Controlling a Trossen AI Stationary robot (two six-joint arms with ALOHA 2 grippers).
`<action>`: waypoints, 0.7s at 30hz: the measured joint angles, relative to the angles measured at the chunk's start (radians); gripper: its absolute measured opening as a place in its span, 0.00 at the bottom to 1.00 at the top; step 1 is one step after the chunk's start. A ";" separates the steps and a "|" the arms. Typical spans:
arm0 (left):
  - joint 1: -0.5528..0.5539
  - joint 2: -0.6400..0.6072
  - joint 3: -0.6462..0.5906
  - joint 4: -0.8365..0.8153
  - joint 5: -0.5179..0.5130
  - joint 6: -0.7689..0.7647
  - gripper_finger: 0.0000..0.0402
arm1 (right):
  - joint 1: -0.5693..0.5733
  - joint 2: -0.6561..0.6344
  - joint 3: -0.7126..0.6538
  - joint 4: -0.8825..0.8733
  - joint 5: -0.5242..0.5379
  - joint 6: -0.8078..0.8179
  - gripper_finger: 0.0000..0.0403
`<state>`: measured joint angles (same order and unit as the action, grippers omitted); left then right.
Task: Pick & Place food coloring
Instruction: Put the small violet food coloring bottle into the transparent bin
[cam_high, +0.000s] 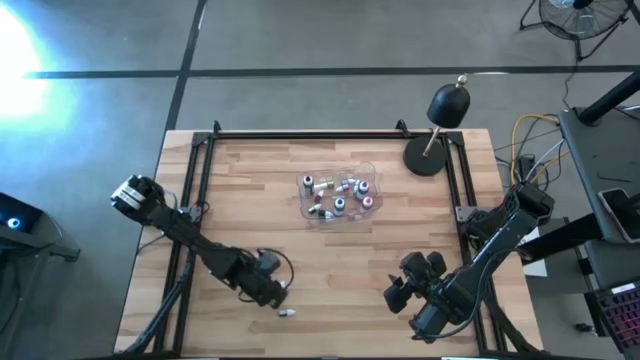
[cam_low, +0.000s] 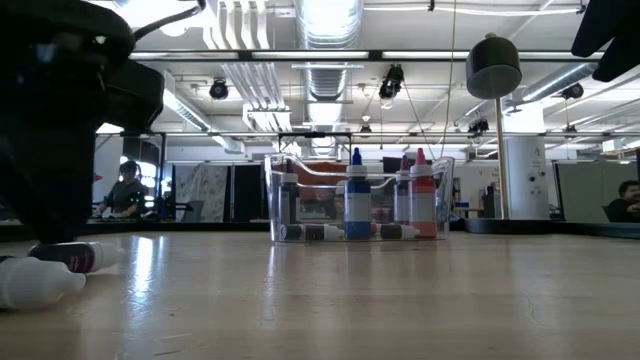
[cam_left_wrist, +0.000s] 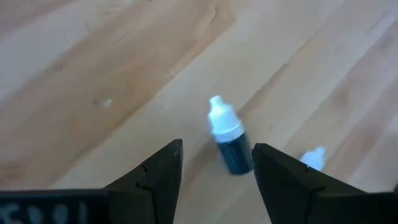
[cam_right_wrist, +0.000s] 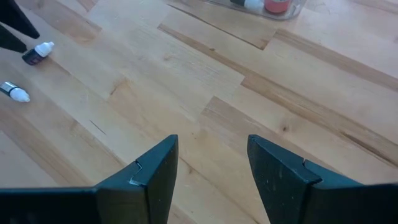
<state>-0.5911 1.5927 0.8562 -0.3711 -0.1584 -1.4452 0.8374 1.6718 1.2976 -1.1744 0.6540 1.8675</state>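
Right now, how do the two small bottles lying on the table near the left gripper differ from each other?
One bottle has a dark body with a white cap, while the other has a dark body with a pale label and a white cap. The first bottle lies in front of the open left gripper, in line with the gap between its fingers; the other bottle lies off to one side, mostly hidden behind one finger. Both lie on their sides on the wooden table, outside the clear tub.
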 joint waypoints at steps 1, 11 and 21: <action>0.000 0.003 0.000 0.012 -0.005 -0.031 0.43 | 0.000 0.000 0.000 0.000 0.000 0.000 0.46; 0.000 0.067 0.014 0.023 -0.085 -0.158 0.43 | 0.000 0.000 0.000 0.000 0.000 0.015 0.46; -0.001 0.115 0.088 -0.071 -0.094 -0.138 0.43 | 0.000 0.000 0.000 -0.001 0.000 0.015 0.46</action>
<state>-0.5919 1.7081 0.9440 -0.4417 -0.2527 -1.5833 0.8375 1.6714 1.2972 -1.1751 0.6537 1.8820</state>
